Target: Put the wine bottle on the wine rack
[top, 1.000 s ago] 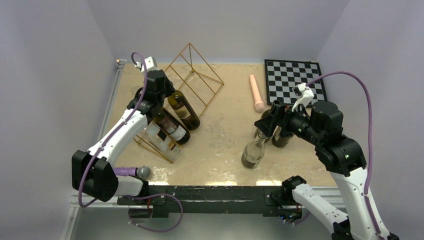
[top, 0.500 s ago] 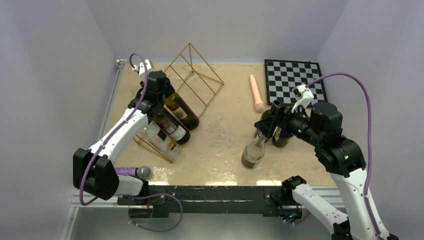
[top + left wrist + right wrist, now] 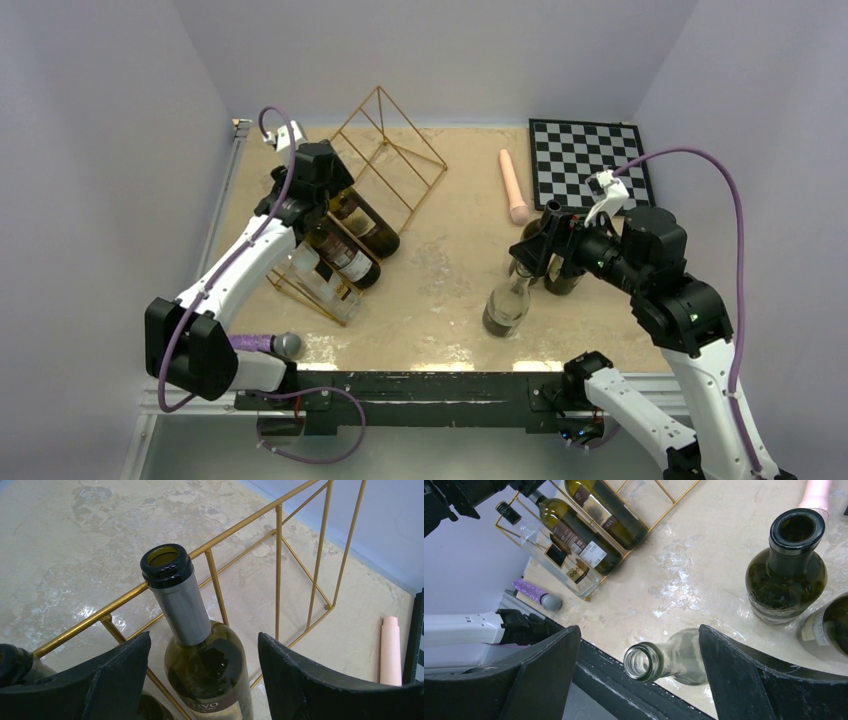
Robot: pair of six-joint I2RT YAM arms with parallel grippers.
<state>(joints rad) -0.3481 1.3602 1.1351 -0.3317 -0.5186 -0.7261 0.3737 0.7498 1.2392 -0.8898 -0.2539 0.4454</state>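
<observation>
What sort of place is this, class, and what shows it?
Probably a robotics lab test cell: plain pale walls box in a beige marbled tabletop, two white robot arms are bolted at its edge, and props include a gold wire wine rack and a black-and-white chessboard.

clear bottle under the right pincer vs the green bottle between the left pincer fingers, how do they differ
The clear bottle stands upright on the table; the green bottle lies sloped in the wine rack. The clear bottle's neck is bare glass; the green bottle's wears a grey sleeve. Both are uncorked.
</observation>
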